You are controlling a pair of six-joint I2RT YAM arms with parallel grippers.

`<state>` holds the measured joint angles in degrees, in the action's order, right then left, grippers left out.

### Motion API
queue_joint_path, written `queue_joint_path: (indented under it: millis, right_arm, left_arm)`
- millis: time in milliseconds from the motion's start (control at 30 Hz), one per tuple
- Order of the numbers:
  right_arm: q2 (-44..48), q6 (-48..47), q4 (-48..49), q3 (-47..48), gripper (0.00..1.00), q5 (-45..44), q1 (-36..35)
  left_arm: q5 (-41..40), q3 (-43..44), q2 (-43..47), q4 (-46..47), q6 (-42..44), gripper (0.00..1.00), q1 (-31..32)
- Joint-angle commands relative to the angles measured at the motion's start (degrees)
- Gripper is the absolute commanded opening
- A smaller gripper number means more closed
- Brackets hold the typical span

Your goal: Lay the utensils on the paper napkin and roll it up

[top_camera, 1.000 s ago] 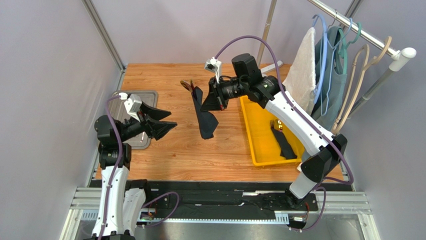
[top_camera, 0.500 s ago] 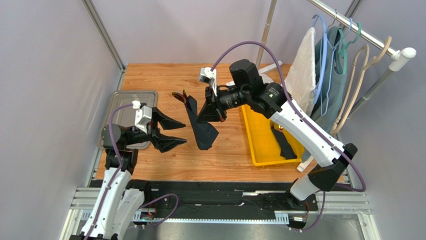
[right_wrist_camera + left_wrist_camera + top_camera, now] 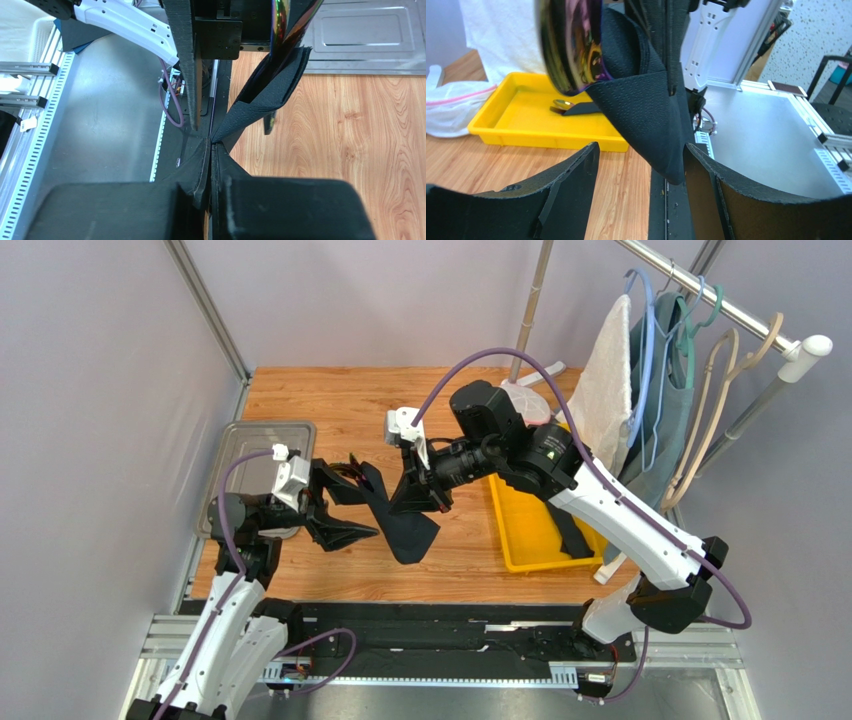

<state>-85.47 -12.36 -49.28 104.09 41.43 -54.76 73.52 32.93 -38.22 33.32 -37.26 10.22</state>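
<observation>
My right gripper point(image 3: 413, 502) is shut on the folded black paper napkin point(image 3: 402, 528) and holds it above the wooden table. The napkin hangs loosely, with a shiny purple-gold spoon head point(image 3: 356, 462) sticking out of its far left end. In the right wrist view the gripper point(image 3: 211, 144) pinches a napkin corner point(image 3: 272, 85) and the utensil point(image 3: 282, 22) rises out of the fold. My left gripper point(image 3: 352, 508) is open just left of the bundle. In the left wrist view point(image 3: 640, 150) the napkin point(image 3: 646, 95) hangs between its fingertips, near the right one, under the spoon head point(image 3: 571, 45).
A yellow tray point(image 3: 520, 540) lies right of the bundle and holds another bundle, gold utensils rolled in a black napkin point(image 3: 562, 105). A metal tray point(image 3: 255, 440) lies at the left. A white towel point(image 3: 605, 380), hangers and a rack stand at the back right, by a plastic bag point(image 3: 527, 400).
My right arm has carried the napkin bundle left and toward the front. My left arm has moved right, so its open fingers now reach the bundle.
</observation>
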Motion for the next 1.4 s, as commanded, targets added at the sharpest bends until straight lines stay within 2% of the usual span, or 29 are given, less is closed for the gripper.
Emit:
queue_joint_path:
  millis: [0,233,467,1033,1333,1367]
  right_arm:
    - [2.94,-2.84,1.64,2.87,0.0,-1.53,-1.13]
    - [3.12,-3.55,1.38,3.92,0.0,-1.97,-2.98]
    - [3.56,-3.46,1.81,4.19,0.0,-3.11,-4.21]
    - [2.59,-2.41,2.61,5.59,0.0,-3.46,-4.21]
    - [3.03,-2.14,3.31,4.45,0.0,-3.9,-4.21]
    - [3.03,-1.97,3.48,4.36,0.0,-4.16,-4.21]
  left_arm:
    - [2.07,1.79,1.92,3.68,0.6,0.69,2.43]
    - [-3.46,2.14,0.52,4.12,-0.8,0.67,4.99]
    - [-10.49,2.23,0.68,6.23,-6.07,0.65,6.21]
    - [-10.23,2.14,1.13,9.04,-5.81,0.47,10.08]
    - [-12.08,2.23,1.39,9.83,-7.3,0.24,10.08]
    - [-12.08,2.14,1.48,10.09,-8.09,0.15,10.08]
